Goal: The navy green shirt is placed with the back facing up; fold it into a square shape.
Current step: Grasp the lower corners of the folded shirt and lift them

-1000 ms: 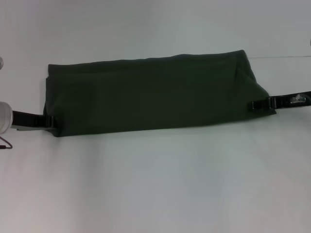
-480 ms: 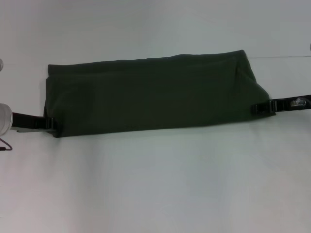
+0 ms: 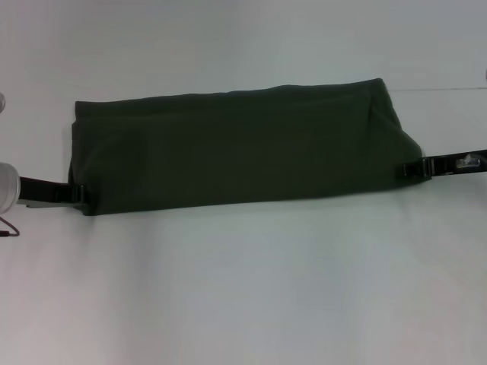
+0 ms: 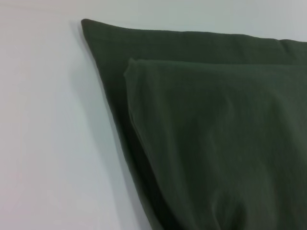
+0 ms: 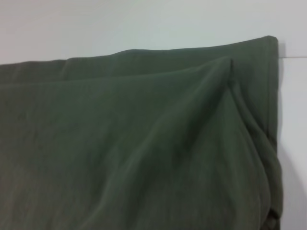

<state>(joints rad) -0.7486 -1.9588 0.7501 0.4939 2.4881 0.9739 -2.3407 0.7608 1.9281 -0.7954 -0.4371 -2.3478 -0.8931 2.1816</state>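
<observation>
Left gripper is tucked in at the shirt's near-left corner, roughly 8 o'clock on the cloth, and honestly I can't tell if it's pinching the fabric or just sitting against the edge, since only a black stub of it shows. Same story on the other side: the right gripper is at about 3 o'clock, right up against the shirt's right end, and whether it's gripping or loose isn't visible from here. Between them the navy green shirt lies across the middle of the white table, stretching 9 to 3 as one long, low band. No sleeves stick out anywhere, and both wrist views show a layer of cloth doubled over on top of another, so I'd say the lengthwise folding is already done. The right end looks a bit puffy, with a ridge running up to the far corner, not lying totally flat. What's left, as I read it, is bringing the ends in across the width, because right now it's a long strip and nowhere near a square. Maybe halfway there.
</observation>
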